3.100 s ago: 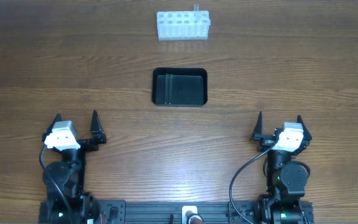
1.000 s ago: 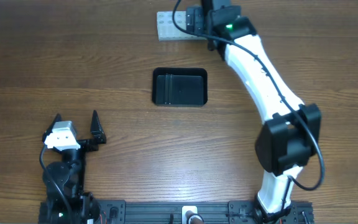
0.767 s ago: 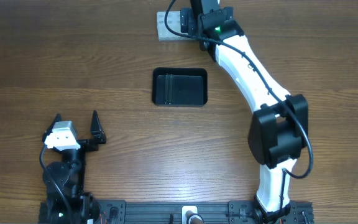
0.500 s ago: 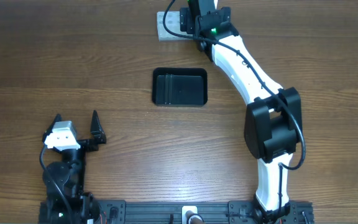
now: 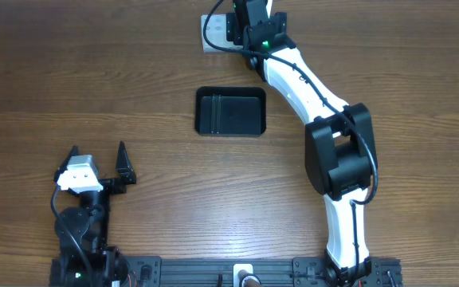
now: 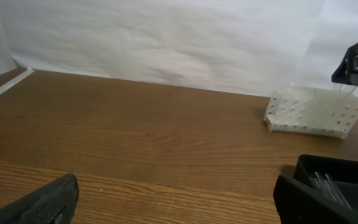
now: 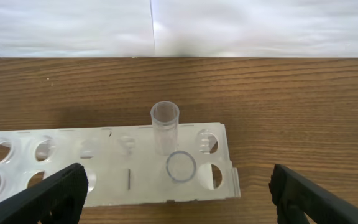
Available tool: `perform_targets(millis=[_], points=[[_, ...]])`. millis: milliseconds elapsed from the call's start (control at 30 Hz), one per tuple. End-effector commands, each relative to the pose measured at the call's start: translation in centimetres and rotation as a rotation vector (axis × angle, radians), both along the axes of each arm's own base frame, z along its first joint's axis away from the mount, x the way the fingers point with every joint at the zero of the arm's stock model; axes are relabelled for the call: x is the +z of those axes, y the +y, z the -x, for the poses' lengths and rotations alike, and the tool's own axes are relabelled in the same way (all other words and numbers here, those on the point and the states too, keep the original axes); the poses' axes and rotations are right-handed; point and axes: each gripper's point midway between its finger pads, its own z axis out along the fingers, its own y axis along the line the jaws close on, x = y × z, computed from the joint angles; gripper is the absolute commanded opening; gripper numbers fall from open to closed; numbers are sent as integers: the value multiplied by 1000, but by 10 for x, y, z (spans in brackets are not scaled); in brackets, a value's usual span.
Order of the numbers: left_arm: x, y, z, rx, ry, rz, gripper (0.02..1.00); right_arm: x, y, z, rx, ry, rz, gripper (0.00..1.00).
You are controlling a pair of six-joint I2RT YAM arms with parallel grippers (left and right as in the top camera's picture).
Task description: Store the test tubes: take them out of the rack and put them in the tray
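Note:
The white test tube rack stands at the table's far edge, also seen as the rack from above. One clear tube stands upright in a hole near its end. A second tube's rim shows in the neighbouring hole. My right gripper hovers open above that end of the rack, its fingers wide on either side and touching nothing. The black tray lies in front of the rack with clear tubes lying in it. My left gripper rests open near its base.
Bare wooden table surrounds the rack and tray. A white wall stands just behind the rack. The right arm stretches diagonally past the tray's right side. The rack and tray show far off in the left wrist view.
The right arm has risen from its rest and reached out to the rack. Over the last second its gripper slid left along the rack. The left arm has kept still.

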Motion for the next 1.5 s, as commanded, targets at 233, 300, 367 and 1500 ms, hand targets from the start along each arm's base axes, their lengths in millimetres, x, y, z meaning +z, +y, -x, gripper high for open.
perform_targets(millis=[233,300,367,1500], points=[[-1,-1,0,-7,0,-11,996,-13,4,-10,-27,-24,9,901],[-1,-1,0,-7,0,-10,998,-13,4,-11,-27,-28,8,895],[-1,-1,0,-7,0,-11,1000,-11,4,-12,-25,-38,7,890],[-1,-1,0,-7,0,-11,996,-22,8,-8,-14,-7,28,191]])
